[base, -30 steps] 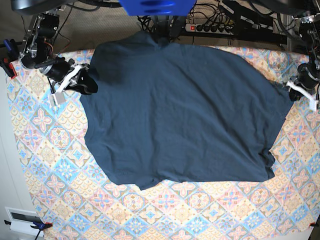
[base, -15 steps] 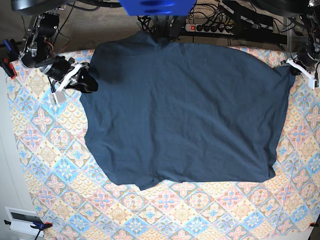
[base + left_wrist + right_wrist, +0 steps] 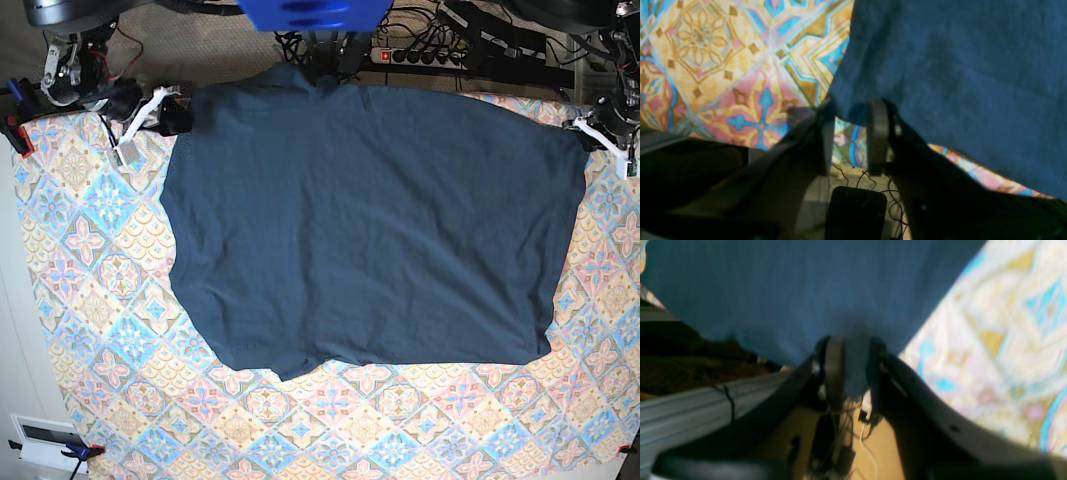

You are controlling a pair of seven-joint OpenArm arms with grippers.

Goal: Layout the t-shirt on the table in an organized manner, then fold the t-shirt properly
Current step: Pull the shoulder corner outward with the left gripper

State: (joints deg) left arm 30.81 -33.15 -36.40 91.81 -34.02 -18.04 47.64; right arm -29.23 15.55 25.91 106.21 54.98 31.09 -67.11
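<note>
The dark navy t-shirt (image 3: 370, 230) lies spread flat over the far half of the patterned table (image 3: 110, 300), its top edge at the far edge. My right gripper (image 3: 178, 110) is at the shirt's far-left corner. In the right wrist view the gripper (image 3: 851, 343) is part open over the t-shirt (image 3: 790, 283). My left gripper (image 3: 588, 132) is at the far-right corner. In the left wrist view the gripper (image 3: 850, 106) is open at the edge of the t-shirt (image 3: 957, 66) over the table (image 3: 723, 60).
A power strip with cables (image 3: 440, 55) and a blue part (image 3: 315, 12) sit behind the table's far edge. A red clamp (image 3: 15, 130) is at the left edge and a white box (image 3: 45, 440) at the near-left corner. Bare cloth shows in front of the shirt.
My right gripper moved toward the far edge. My left gripper lifted the right corner up to the far edge, then held still.
</note>
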